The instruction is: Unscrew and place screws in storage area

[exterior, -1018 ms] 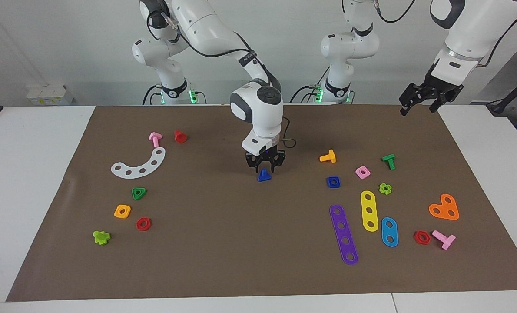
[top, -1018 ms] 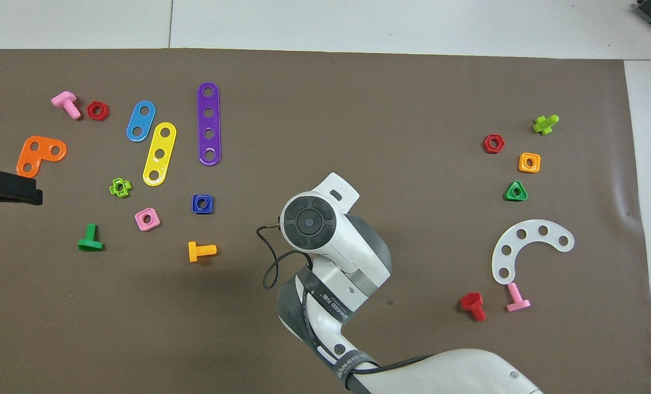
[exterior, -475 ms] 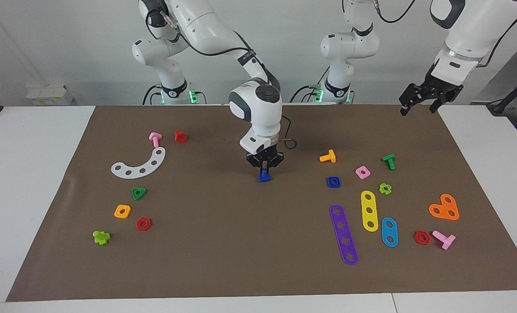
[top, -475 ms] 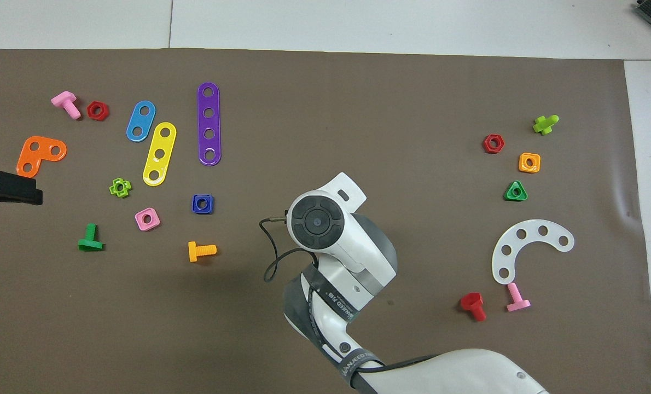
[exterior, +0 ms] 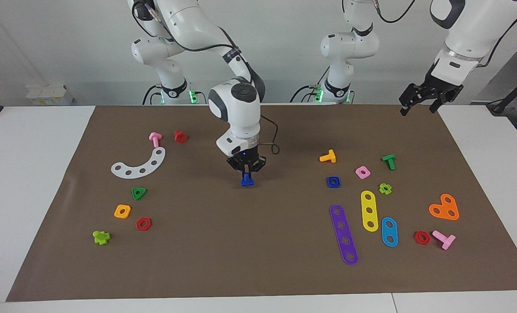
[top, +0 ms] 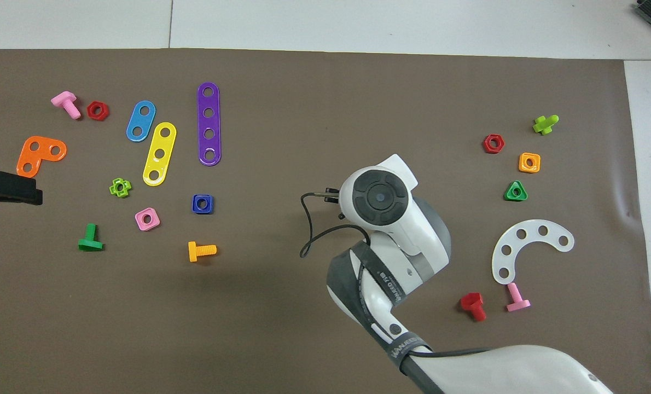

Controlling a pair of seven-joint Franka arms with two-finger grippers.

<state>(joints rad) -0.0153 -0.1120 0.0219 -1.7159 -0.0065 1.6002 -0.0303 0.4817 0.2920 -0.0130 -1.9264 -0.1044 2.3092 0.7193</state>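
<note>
My right gripper [exterior: 246, 172] is shut on the blue screw [exterior: 247, 180] and holds it head-down just above the middle of the brown mat [exterior: 258, 243]. In the overhead view the right arm's wrist [top: 380, 197] hides the gripper and the screw. The storage area lies toward the right arm's end of the table, with the white curved strip [exterior: 140, 164] [top: 528, 246], a green triangular nut [exterior: 138, 193], an orange square nut [exterior: 122, 211] and a red hexagonal nut [exterior: 143, 224]. My left gripper [exterior: 421, 103] [top: 8, 187] waits open and empty, raised over the mat's edge at the left arm's end.
A pink screw [exterior: 155, 139], a red screw [exterior: 180, 136] and a lime cross piece [exterior: 101, 237] lie around the storage area. Toward the left arm's end lie a blue square nut [exterior: 333, 181], an orange screw [exterior: 328, 156], purple [exterior: 343, 234], yellow and blue strips, and an orange heart [exterior: 444, 208].
My right gripper closed on the blue screw, lifted it off the mat and carried it toward the right arm's end of the table. The left arm has not moved.
</note>
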